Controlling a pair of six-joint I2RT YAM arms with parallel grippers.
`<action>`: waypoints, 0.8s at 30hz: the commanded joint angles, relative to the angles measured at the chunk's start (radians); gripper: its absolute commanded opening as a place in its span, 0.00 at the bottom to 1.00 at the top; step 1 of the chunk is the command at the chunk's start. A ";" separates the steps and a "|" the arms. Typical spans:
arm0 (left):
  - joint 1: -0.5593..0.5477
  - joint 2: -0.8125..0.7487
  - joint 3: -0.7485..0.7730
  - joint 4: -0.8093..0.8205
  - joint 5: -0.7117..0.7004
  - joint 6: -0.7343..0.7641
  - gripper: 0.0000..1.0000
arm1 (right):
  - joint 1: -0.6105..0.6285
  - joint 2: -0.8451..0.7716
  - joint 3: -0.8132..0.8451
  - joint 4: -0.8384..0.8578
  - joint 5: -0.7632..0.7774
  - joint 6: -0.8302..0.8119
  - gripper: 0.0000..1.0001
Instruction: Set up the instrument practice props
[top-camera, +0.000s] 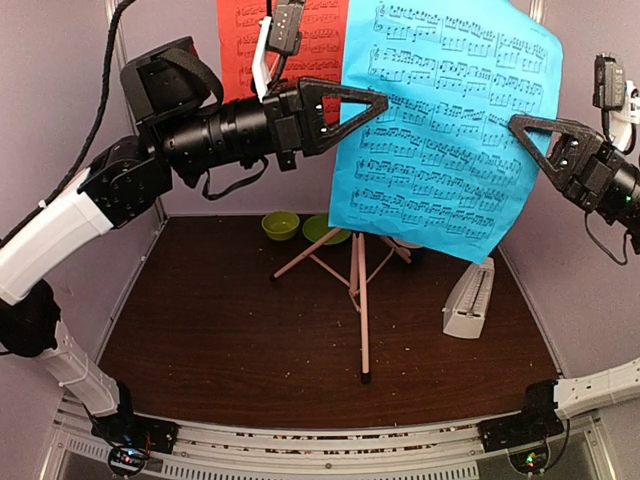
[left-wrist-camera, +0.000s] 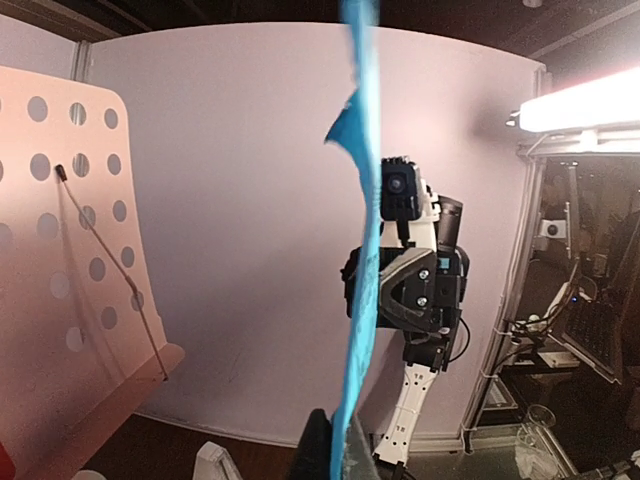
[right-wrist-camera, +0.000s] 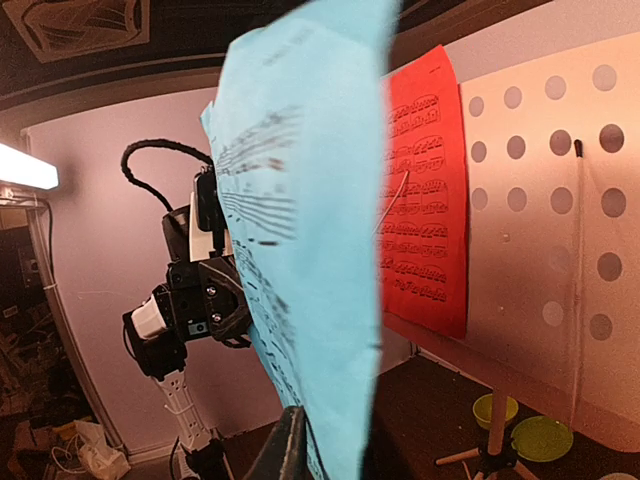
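Note:
The cyan sheet-music page (top-camera: 450, 120) hangs in the air in front of the stand, held at its left edge. My left gripper (top-camera: 383, 100) is shut on its left edge; the left wrist view shows the page edge-on (left-wrist-camera: 360, 250) between the fingers (left-wrist-camera: 318, 455). My right gripper (top-camera: 515, 122) is opening at its right edge (right-wrist-camera: 300, 250). The red page (top-camera: 250, 40) rests on the pale pink perforated stand desk (right-wrist-camera: 545, 200), behind the cyan page. The tripod legs (top-camera: 360, 290) stand mid-table. The white metronome (top-camera: 470, 300) stands on the table at the right.
Two lime-green dishes (top-camera: 280, 225) (top-camera: 325, 230) sit at the back of the dark table behind the tripod. Purple walls enclose the table on three sides. Each arm shows in the other's wrist view, the right arm (left-wrist-camera: 415, 280) and the left arm (right-wrist-camera: 195, 300).

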 joint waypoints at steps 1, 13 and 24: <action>-0.001 0.016 0.087 -0.002 -0.130 0.010 0.00 | -0.013 -0.005 0.043 0.000 0.205 -0.019 0.20; 0.120 0.111 0.392 -0.179 -0.357 -0.018 0.00 | -0.102 0.205 0.279 -0.091 0.442 -0.110 0.22; 0.238 0.174 0.521 -0.237 -0.376 -0.024 0.00 | -0.279 0.419 0.495 -0.254 0.348 0.002 0.34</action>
